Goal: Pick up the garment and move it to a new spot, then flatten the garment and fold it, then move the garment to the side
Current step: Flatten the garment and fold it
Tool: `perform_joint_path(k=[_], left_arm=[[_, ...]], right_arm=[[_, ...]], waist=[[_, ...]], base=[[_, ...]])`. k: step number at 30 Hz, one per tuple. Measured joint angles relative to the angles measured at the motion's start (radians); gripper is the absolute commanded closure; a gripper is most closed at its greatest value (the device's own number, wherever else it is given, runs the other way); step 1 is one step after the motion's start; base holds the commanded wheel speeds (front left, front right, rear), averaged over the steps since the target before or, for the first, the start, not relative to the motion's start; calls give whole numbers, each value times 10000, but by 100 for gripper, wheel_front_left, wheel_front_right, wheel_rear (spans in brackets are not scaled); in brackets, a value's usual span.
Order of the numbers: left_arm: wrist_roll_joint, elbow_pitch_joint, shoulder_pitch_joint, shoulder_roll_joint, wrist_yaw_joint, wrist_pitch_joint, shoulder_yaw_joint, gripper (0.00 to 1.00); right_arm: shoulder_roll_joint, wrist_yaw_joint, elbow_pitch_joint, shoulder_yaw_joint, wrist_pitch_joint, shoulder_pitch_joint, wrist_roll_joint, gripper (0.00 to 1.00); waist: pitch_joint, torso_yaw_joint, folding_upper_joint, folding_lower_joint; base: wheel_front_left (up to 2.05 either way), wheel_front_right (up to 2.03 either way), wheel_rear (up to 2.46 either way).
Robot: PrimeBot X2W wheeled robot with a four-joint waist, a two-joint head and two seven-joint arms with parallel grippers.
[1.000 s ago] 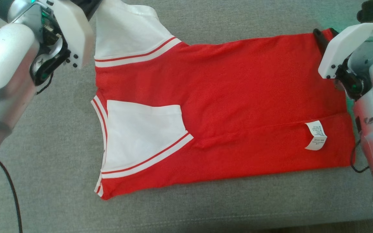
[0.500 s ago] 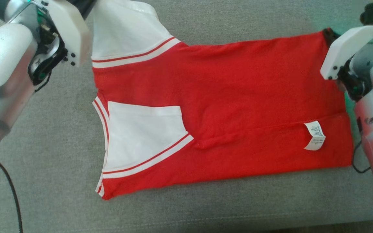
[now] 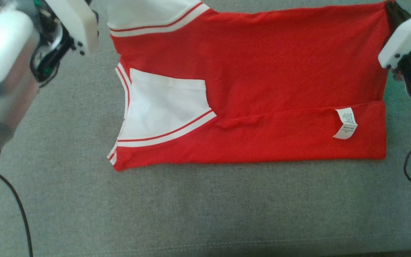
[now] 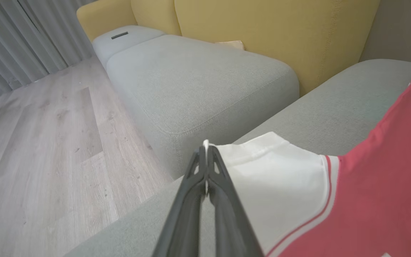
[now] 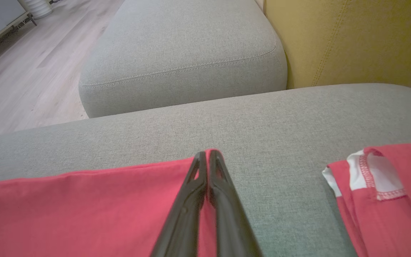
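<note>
The garment (image 3: pixel 262 71) is a red shirt with white sleeves, lying flat on the grey sofa cushion (image 3: pixel 205 207) with its lower strip folded up and a white care label (image 3: pixel 346 123) showing. In the left wrist view my left gripper (image 4: pixel 206 151) is shut on the edge of the white sleeve (image 4: pixel 280 178). My right gripper (image 5: pixel 207 157) is shut on the red hem corner (image 5: pixel 102 200); its dark fingers (image 3: pixel 394 13) show at the garment's far right corner in the head view.
A second grey cushion (image 4: pixel 198 78) and a yellow backrest (image 4: pixel 262 35) stand beyond the garment, with wood floor (image 4: pixel 48 125) to the side. Another fold of red fabric with a white seam (image 5: pixel 380 192) lies right of my right gripper. A black cable (image 3: pixel 16 210) hangs from my left arm.
My right gripper has shut on the hem corner. Both arms have drawn the garment away from me across the cushion, leaving more bare cushion in front.
</note>
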Motion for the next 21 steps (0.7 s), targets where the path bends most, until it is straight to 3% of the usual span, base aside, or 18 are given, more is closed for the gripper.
perform_joint_path(k=[10,21], left_arm=[[-704,-1012,1438,543,27,36,-27,100],[-989,-3626,3823,1799,1342,-297,-148,100]], right_arm=[[-313,0,-706,194,-207,1522,690,100],[-449,0,-1871,69,-307,3471,1183,100]], waist=[[-502,247,0,0],[-861,343,0,0]], base=[[0,0,0],[0,0,0]])
